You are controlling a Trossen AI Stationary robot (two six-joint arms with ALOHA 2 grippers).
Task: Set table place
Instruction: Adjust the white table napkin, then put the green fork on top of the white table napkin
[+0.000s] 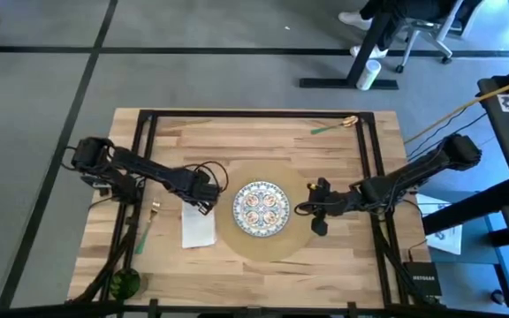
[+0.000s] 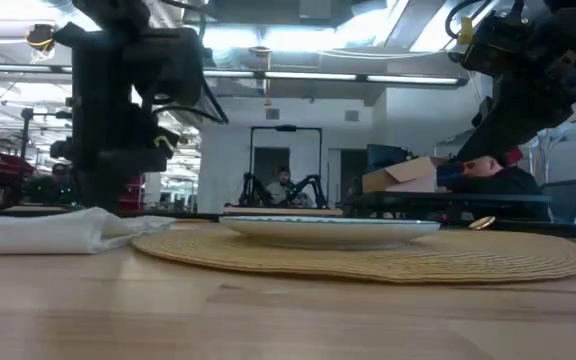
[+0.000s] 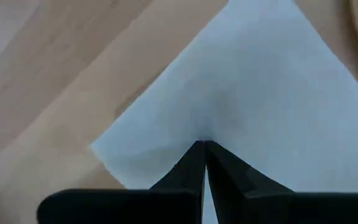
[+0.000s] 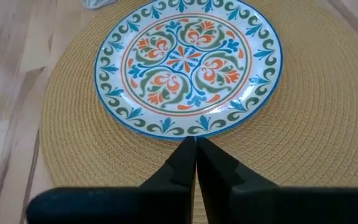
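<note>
The round tan placemat (image 1: 283,246) lies at the middle of the wooden table (image 1: 343,256), and a patterned plate (image 1: 261,209) rests flat on it. Just left of the mat, a white napkin (image 1: 198,230) lies on the table. My left gripper (image 3: 204,144) is shut, with its tips on the napkin's far part. My right gripper (image 4: 196,142) is shut too. It stands over the mat's right part (image 1: 302,210), tips pointing at the plate's rim, and in the low view it is clear above the mat. My left gripper comes at the napkin from above, slanting. Its shut fingertips (image 3: 194,155) meet the cloth's far part (image 3: 213,127), away from the edges, where the cloth puckers up toward them. I cannot tell whether one layer or several is caught. The rest of the napkin (image 2: 38,235) lies on the table.
A gold fork with a green handle (image 1: 148,225) lies left of the napkin. Another green-handled utensil (image 1: 334,125) lies at the table's far right. A green object (image 1: 124,283) sits at the near left corner. Black frame rails (image 1: 368,177) run along the table.
</note>
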